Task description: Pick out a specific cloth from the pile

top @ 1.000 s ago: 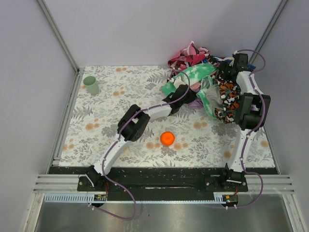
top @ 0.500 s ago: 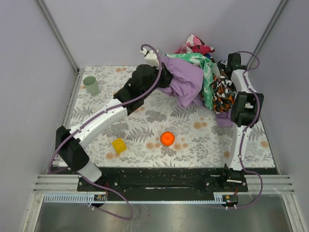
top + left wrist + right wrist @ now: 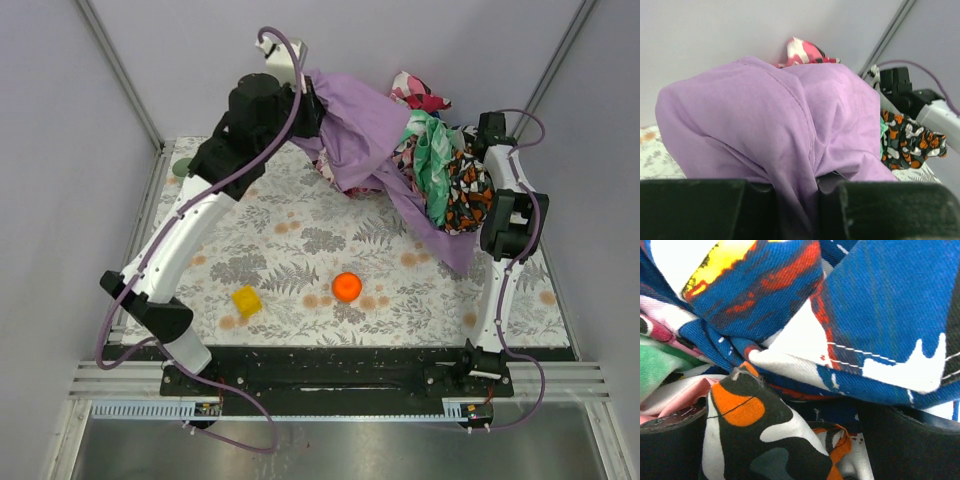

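While our left arm reaches high over the surface (image 3: 250, 240), our left fingers (image 3: 767, 207) are clamped tight on the lilac cloth (image 3: 360, 140), which hangs from them and trails down to the pile (image 3: 445, 185) at the far right corner. Our right fingers (image 3: 670, 445) stand wide apart, sunk in that pile, with black-orange cloth (image 3: 755, 440) between them.

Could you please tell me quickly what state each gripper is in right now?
Left gripper: closed, holding the cloth.
Right gripper: in the pile; open.
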Available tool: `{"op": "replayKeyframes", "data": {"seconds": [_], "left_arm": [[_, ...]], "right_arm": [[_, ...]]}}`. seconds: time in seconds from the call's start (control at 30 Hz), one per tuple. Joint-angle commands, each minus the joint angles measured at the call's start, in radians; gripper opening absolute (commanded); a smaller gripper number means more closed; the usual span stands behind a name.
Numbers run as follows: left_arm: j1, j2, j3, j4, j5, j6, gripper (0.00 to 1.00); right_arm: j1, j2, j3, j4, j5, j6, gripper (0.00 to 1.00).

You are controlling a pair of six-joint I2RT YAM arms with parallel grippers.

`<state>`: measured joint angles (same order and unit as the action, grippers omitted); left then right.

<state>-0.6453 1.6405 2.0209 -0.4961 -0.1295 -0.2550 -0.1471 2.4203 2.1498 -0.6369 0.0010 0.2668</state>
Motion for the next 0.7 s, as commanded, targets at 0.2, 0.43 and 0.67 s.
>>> {"op": "replayKeyframes", "data": {"seconds": [0.2,0.43,0.67], "left_arm": [[0.058,-0.153,0.292,0.301,-0.212,0.166,0.0],[0.119,-0.146,0.371,0.321,-0.285,0.232,0.0],[0.133,-0.142,0.361,0.353,-0.367,0.316,0.0]], "right_arm": [[-0.083,0.074,0.001,-0.024,0.266,-0.043,0.95],[-0.089,0.077,0.004,-0.033,0.254,-0.04,0.96],[-0.091,0.076,0.002,-0.032,0.251,-0.038,0.96]]}}
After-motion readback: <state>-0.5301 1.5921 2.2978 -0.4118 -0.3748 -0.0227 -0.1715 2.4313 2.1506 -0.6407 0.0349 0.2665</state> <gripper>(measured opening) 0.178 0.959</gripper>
